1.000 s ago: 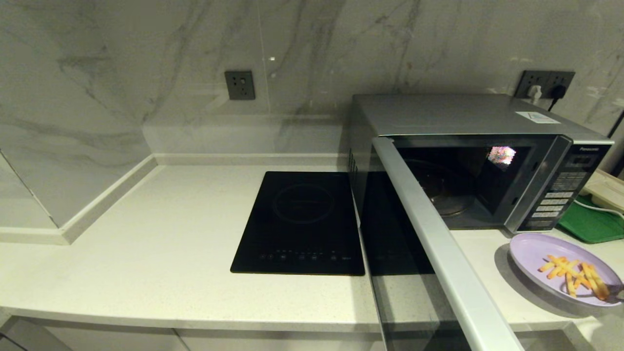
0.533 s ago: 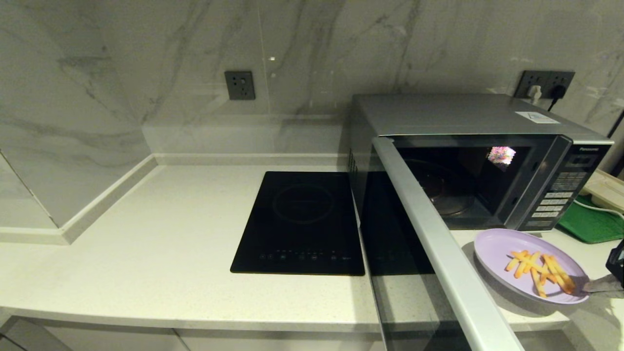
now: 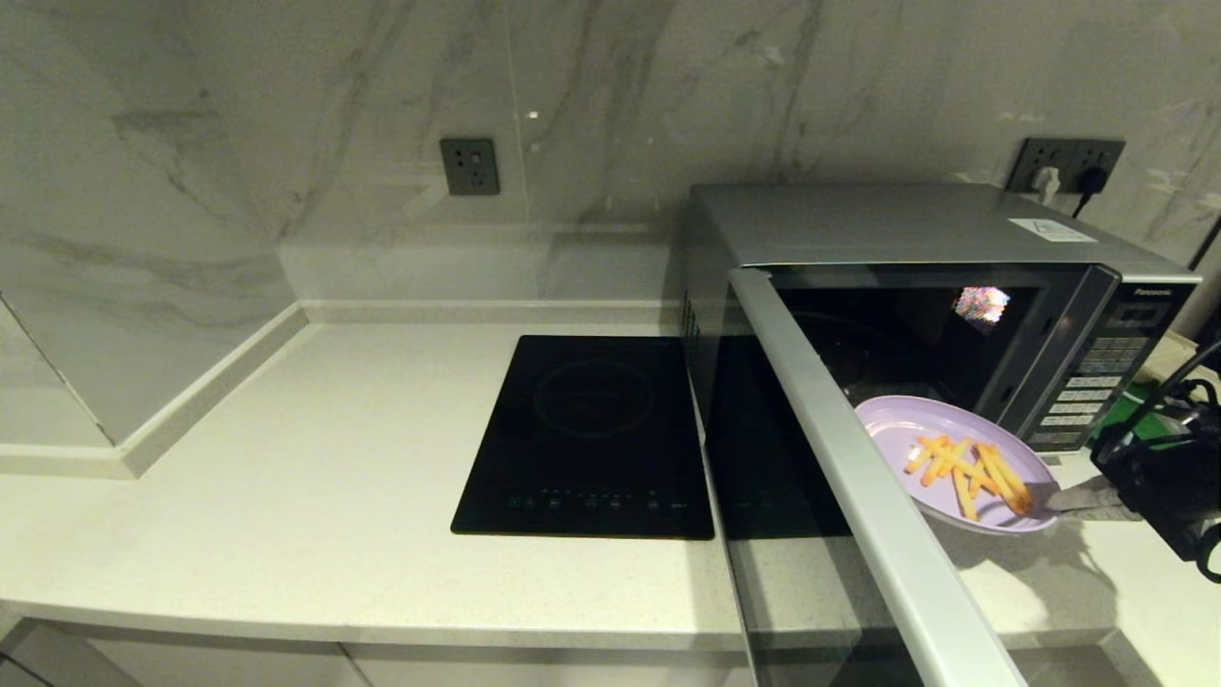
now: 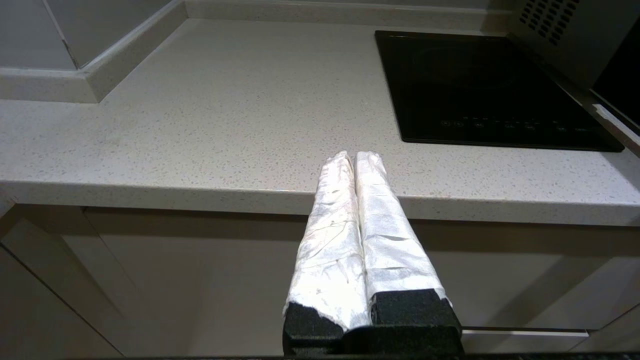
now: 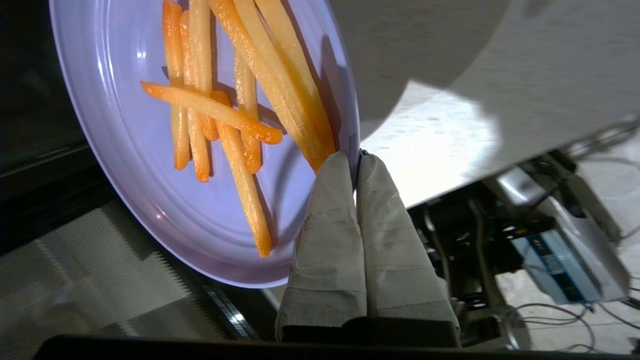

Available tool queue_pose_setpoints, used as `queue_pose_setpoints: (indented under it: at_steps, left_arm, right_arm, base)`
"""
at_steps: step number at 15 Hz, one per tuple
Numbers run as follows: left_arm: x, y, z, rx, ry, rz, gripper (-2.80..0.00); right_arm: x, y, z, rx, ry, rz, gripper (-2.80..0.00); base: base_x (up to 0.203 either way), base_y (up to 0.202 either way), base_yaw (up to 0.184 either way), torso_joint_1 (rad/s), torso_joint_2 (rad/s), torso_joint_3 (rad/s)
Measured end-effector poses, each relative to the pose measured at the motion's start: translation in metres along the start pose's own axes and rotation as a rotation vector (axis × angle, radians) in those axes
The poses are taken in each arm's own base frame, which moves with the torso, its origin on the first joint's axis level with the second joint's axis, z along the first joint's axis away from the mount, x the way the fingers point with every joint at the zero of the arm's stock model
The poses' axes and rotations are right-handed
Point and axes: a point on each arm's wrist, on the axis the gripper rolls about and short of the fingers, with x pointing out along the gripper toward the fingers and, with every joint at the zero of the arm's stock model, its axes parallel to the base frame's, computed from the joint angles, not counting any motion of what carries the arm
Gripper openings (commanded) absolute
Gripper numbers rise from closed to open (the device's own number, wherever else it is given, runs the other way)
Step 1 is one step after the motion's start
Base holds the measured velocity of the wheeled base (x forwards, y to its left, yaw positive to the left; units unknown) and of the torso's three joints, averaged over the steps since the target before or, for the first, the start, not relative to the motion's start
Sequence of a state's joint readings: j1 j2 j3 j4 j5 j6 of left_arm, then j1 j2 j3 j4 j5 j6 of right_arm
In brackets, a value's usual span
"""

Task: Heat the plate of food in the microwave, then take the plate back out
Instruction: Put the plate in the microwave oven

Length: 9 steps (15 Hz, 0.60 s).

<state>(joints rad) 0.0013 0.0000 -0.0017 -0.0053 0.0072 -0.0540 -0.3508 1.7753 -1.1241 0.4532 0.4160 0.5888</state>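
Pale worktop (image 3: 286, 496), right of frame: your right gripper (image 3: 1049, 500), jaws clamped on the plate of food (image 3: 916, 425), faces the microwave (image 3: 906, 229) cavity up-left; left gripper (image 4: 356, 159) jaws together.

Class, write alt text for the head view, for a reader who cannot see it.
The right claw grips the rim of a lilac plate of fries and holds it at the open mouth of a silver Panasonic microwave, whose door swings toward the camera. A black induction hob lies to its left on the pale countertop.
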Motion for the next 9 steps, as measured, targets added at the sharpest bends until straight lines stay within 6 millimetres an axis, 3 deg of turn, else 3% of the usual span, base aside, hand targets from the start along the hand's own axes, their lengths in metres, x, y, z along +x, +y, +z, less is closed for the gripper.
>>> queue_pose_setpoints:
  at_steps: [9]
  left_arm:
    - [0.000, 0.000, 0.000, -0.001, 0.000, 0.000, -2.80]
  right_arm:
    - [0.027, 0.070, 0.003, 0.018, -0.035, 0.027, -2.80]
  base:
    - [0.000, 0.000, 0.000, 0.000, 0.00, 0.000]
